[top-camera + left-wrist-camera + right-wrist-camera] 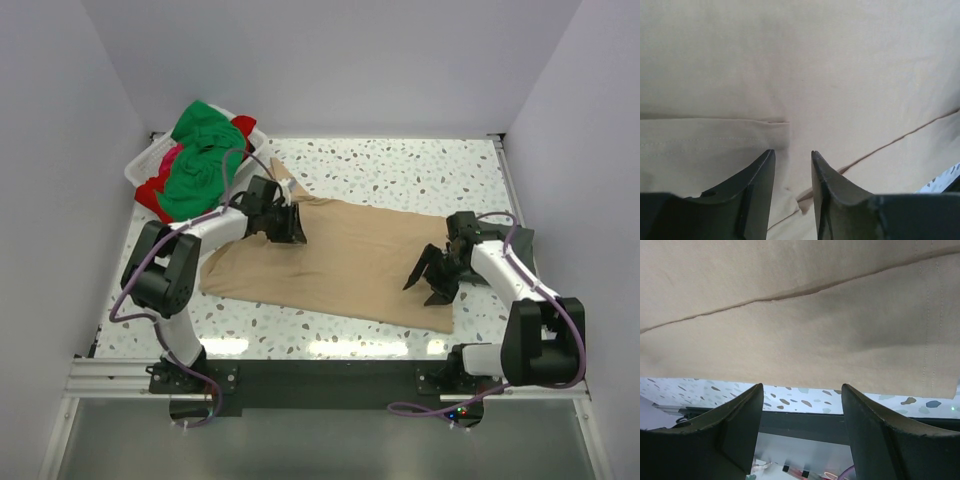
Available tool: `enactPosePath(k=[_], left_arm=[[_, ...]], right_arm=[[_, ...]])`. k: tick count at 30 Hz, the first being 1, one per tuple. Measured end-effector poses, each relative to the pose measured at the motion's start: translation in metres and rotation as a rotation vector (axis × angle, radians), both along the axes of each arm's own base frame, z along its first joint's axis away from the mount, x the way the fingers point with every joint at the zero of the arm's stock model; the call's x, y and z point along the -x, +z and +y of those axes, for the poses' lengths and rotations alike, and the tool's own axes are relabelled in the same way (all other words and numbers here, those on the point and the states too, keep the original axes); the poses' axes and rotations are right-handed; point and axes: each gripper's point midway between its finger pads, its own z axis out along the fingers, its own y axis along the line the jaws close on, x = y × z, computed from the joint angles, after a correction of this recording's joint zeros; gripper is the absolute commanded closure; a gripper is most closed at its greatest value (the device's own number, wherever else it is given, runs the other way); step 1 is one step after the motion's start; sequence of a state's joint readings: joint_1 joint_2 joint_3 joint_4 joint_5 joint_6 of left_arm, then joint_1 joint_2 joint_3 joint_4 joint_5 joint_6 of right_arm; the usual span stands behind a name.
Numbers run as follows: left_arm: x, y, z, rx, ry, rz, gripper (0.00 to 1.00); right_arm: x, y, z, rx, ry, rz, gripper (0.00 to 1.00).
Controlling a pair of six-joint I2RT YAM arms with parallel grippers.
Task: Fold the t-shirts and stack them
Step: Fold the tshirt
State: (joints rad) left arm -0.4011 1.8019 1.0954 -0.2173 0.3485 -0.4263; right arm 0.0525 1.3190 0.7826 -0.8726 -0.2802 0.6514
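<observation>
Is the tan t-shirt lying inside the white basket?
No, the tan t-shirt lies spread on the table, outside the white basket, which holds a green t-shirt.

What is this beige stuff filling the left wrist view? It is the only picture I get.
Observer: A tan shirt, laid out on a speckled table.
Operator: Is it the only shirt?
Observer: No. A basket at the table's far left corner holds a green shirt and a red shirt.
Operator: Where is the other arm?
Observer: The right gripper hangs open over the tan shirt's right end, near its front edge.
</observation>
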Motion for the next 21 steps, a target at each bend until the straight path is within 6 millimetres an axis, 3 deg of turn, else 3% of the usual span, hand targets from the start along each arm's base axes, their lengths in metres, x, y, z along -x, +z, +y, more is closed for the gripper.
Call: enactPosePath(k=[4,11,14,16,19,21], left_arm=[[0.0,0.008,-0.008,0.034,-0.019,0.0,0.44],[-0.006,0.046,-0.002,0.075,0.006,-0.068,0.36],[-0.013,0.062,0.025,0.087,0.074,-0.112,0.35],[-0.016,0.06,0.053,0.08,0.145,-0.111,0.35],[-0.013,0.036,0.09,0.051,0.24,-0.061,0.34],[-0.003,0.017,0.103,0.038,0.273,-0.012,0.34]], right_arm=[[-0.005,0.003,0.0,0.0,-0.001,-0.011,0.33],[-0.036,0.024,0.005,-0.002,0.026,-0.089,0.33],[-0.051,0.027,0.011,-0.004,0.052,-0.111,0.33],[-0.06,0.022,0.018,-0.005,0.078,-0.103,0.33],[-0.069,0.008,0.03,-0.007,0.122,-0.082,0.33],[-0.074,-0.003,0.04,-0.011,0.15,-0.063,0.33]])
